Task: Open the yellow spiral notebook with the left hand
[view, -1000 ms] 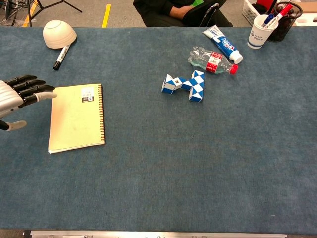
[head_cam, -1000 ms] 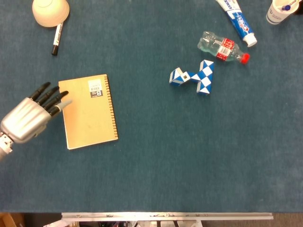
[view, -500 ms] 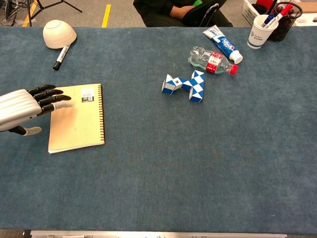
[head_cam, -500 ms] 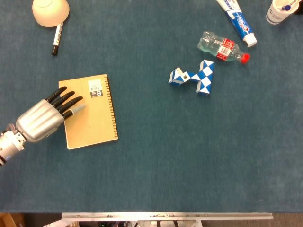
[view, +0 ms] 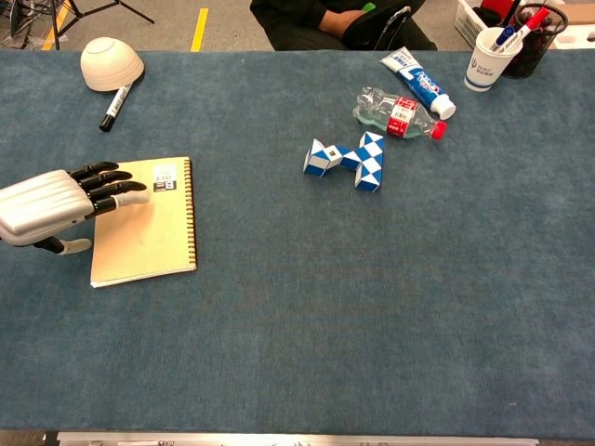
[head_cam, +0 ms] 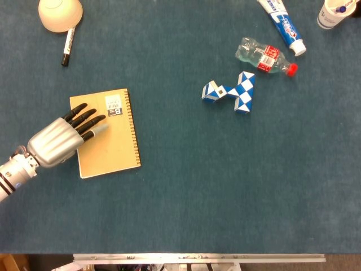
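left hand [head_cam: 56, 141] over closed yellow spiral notebook [head_cam: 110, 141]
we note fingers [view: 116, 186] straight and slightly apart above the cover's left part, gripping nothing; contact unclear.

Even, bright overhead light in both views. Shadows faint and soft. Focus sharp, no motion blur. Slight glare on bottle [head_cam: 264, 57].
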